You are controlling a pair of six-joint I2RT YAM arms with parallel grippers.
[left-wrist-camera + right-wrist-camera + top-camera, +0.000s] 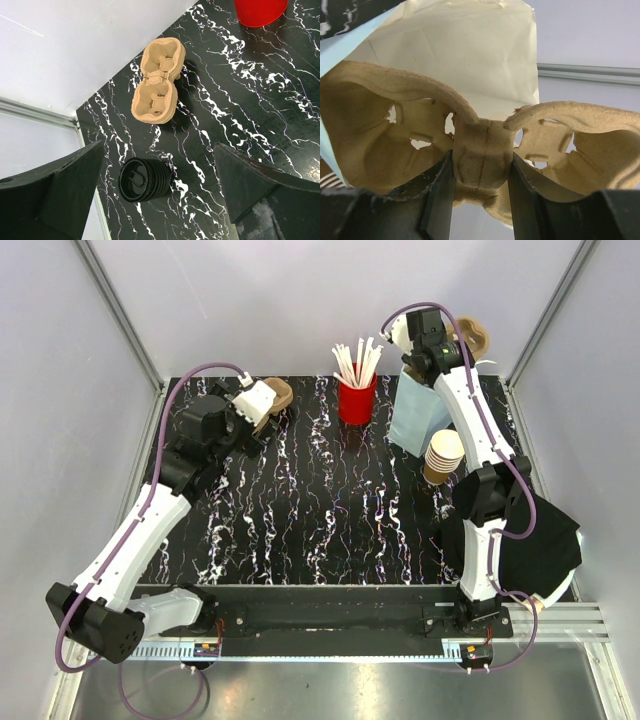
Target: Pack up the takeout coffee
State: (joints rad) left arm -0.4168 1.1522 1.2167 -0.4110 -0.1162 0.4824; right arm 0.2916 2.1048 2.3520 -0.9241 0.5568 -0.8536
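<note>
Right wrist view: my right gripper (481,186) is clamped on the middle of a cardboard cup tray (370,130) at the mouth of the blue bag (470,50), left gripper (158,165) wide open far left, coffee cups stacked on the table beside the bag, so I judge packing unfinished.

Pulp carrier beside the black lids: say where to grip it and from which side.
Grip the pulp carrier at the narrow bridge between its two wells, coming from above and closing across the waist: it lies wells-up and is slimmest there.
</note>
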